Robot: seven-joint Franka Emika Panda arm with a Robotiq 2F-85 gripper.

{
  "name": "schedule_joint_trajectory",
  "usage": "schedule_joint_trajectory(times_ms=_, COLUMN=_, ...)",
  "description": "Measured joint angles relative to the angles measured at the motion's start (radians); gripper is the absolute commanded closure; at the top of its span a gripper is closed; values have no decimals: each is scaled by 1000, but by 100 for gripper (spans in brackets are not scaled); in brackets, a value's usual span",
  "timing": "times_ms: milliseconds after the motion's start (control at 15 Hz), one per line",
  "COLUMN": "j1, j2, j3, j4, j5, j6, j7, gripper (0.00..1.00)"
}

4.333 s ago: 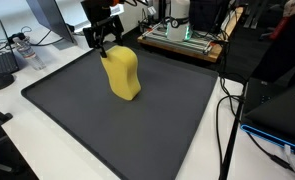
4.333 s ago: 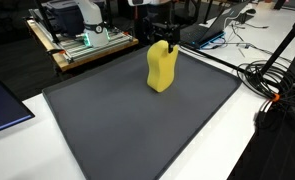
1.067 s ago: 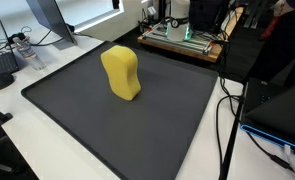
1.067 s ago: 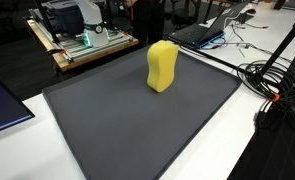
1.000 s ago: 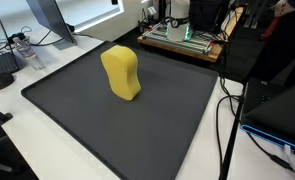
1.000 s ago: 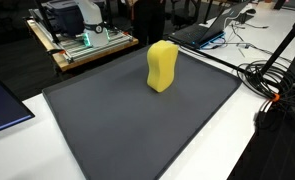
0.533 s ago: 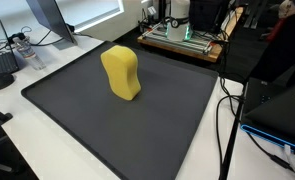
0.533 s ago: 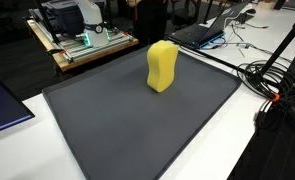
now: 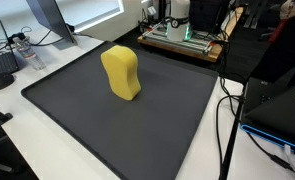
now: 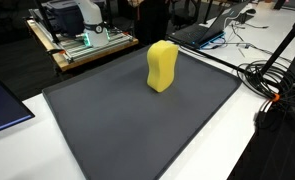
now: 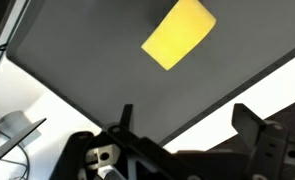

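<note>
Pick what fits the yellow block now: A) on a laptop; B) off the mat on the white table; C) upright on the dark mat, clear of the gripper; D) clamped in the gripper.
C: in both exterior views the yellow block stands on the dark mat, and the wrist view shows the gripper open, apart from it.

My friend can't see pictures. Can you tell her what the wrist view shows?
A yellow sponge lies on a dark mat, seen from above. At the bottom edge the tool is open and holds nothing, well apart from the sponge.
</note>
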Motion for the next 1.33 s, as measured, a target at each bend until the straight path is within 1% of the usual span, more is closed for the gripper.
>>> schedule_joint_trajectory(times_ms=200, j1=48, j2=108, j3=-6, j4=152, j5=-80, j6=-131, j7=-27, gripper=0)
schedule_joint_trajectory(times_ms=333, j1=67, j2=173, j3=-11, j4=251, j5=-91, j6=-198, j7=-75, gripper=0)
schedule_joint_trajectory(times_ms=533, j1=77, j2=267, j3=-19, j4=391, j5=-87, j6=-255, j7=-164, gripper=0)
schedule_joint_trajectory(times_ms=800, j1=76, j2=405, j3=-41, j4=555, j5=-42, j6=-284, j7=-248, gripper=0)
schedule_joint_trajectory(times_ms=933, j1=75, j2=478, j3=-53, j4=625, j5=-4, j6=-325, j7=-274, gripper=0)
schedule_joint_trajectory(times_ms=1200, j1=69, j2=601, j3=-87, j4=752, j5=63, j6=-447, j7=-272, gripper=0)
schedule_joint_trajectory(times_ms=1333, j1=64, j2=646, j3=-102, j4=810, j5=93, j6=-497, j7=-242, gripper=0)
